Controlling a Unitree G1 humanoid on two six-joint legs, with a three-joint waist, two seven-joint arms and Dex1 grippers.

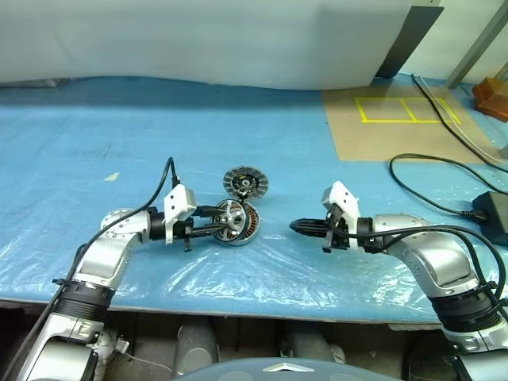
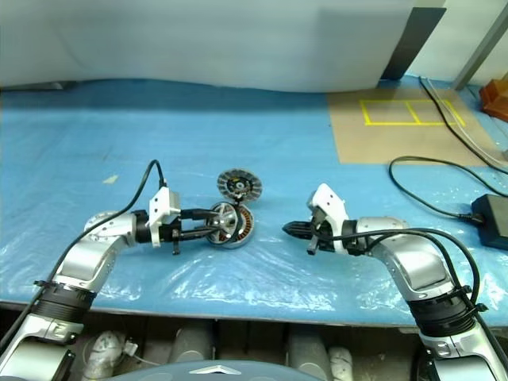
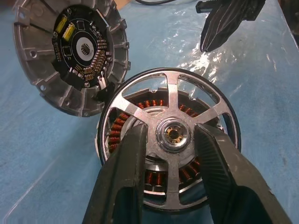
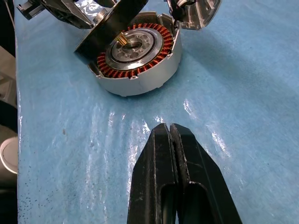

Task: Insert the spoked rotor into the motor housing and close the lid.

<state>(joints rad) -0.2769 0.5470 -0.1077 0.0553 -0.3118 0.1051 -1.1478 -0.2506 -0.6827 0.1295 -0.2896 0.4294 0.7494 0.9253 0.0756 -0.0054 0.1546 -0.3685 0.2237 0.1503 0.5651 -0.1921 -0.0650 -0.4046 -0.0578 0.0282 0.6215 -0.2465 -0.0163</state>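
My left gripper (image 3: pixel 172 133) is shut on the spoked rotor (image 3: pixel 173 95), one finger on each side of its silver hub. The rotor (image 1: pixel 229 217) hangs tilted over the motor housing (image 1: pixel 249 231); copper windings show through its spokes. In the right wrist view the rotor's dark rim (image 4: pixel 117 21) leans over the housing (image 4: pixel 140 84), whose far side it hides. The lid (image 1: pixel 244 183), a ribbed grey disc with a dark centre, lies on the sheet just behind the housing. My right gripper (image 1: pixel 295 227) is shut and empty, low over the sheet to the right of the housing.
Blue plastic sheeting (image 1: pixel 159 143) covers the table. A black cable (image 1: pixel 429 194) and a power adapter (image 1: pixel 494 211) lie at the right. A brown board with yellow tape (image 1: pixel 401 119) sits at the back right. The table's front edge runs close below both arms.
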